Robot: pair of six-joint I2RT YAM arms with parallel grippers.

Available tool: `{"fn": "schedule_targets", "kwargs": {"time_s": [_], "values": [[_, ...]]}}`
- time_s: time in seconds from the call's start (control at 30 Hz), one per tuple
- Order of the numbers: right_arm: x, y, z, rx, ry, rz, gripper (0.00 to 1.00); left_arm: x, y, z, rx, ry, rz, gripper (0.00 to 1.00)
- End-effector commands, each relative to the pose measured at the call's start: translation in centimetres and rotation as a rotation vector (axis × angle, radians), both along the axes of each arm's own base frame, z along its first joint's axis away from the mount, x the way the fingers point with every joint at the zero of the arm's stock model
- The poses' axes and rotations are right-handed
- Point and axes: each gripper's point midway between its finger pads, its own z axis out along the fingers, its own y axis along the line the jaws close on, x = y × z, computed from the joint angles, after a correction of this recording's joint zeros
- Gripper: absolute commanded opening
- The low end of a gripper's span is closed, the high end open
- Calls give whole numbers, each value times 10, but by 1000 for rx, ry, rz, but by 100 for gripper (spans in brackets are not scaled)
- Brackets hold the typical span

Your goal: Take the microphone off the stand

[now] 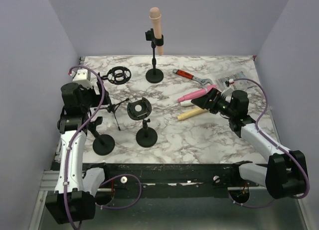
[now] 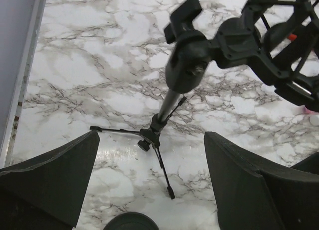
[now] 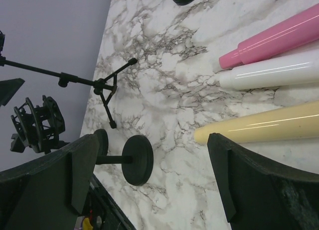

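Both spread wide: left gripper (image 2: pixel 152 177), right gripper (image 3: pixel 159 185); smooth peach cylindrical mic (image 1: pixel 156 23) upright in black stand (image 1: pixel 154 74).

Tabletop (image 1: pixel 199 135): white marble, grey-black veining. Mic (image 1: pixel 155 22) at far edge: peach-tan. Its stand (image 1: pixel 154 75): black. Just right of centre: pink tube (image 3: pixel 279 38), white tube (image 3: pixel 269 73), pale yellow tube (image 3: pixel 259 125). Wrench (image 1: pixel 193 77): red handle, silver head. Tripod (image 2: pixel 159 125) and shock mount (image 1: pixel 119 74): black. Cable (image 1: pixel 103 93): purple. Left arm (image 1: pixel 70 155): white links, black joints. Walls (image 1: pixel 209 21): lavender.
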Motion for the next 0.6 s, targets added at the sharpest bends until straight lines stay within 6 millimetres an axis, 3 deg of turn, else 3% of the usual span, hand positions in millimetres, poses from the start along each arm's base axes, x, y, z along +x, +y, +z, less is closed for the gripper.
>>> {"fn": "schedule_targets", "kwargs": {"time_s": [0.0,0.2,0.57], "values": [[-6,12,15,-1,-45,47,100,5,-4,24,-121,-100,-92,89],[-10,27,19,-50,-62,64,100,-6,3,-3,-145,-87,-108,92],[-21,40,33,-98,-116,79,100,9,11,-46,-285,-55,-184,85]]}}
